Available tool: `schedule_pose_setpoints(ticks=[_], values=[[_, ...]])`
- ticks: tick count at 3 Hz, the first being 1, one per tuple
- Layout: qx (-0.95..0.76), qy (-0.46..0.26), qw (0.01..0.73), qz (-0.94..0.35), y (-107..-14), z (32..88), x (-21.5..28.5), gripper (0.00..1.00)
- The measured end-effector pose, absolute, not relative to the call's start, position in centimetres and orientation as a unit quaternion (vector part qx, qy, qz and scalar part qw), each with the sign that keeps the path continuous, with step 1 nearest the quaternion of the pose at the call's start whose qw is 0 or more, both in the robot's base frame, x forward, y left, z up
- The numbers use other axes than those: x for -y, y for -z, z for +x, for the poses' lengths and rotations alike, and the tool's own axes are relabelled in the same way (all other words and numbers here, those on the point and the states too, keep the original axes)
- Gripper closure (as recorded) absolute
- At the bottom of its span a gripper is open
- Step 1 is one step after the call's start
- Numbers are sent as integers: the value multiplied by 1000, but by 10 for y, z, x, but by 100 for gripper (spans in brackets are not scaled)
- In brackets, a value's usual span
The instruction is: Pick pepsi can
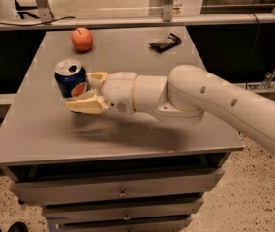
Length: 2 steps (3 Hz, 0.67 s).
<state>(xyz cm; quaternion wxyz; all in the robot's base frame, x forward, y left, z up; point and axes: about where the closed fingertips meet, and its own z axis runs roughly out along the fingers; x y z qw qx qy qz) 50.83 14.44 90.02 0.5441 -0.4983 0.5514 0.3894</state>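
The pepsi can (70, 77) is dark blue with a silver top and a round red-white-blue logo. It stands upright at the left middle of the grey table (128, 129). My gripper (80, 91) reaches in from the right on a white arm. Its cream fingers (85, 104) are shut on the can's right side, one behind it and one in front. The can is held a little above the tabletop, with a shadow under the arm.
An orange-red apple (82, 38) sits at the table's back left. A flat black snack bar (165, 42) lies at the back right. Drawers (120, 192) are under the tabletop. A rail and cables run behind the table.
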Motion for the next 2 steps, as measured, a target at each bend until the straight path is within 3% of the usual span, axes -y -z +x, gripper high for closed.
schedule_pose_setpoints(ticks=[2], values=[[-552, -399, 559, -473, -941, 508, -121, 100]])
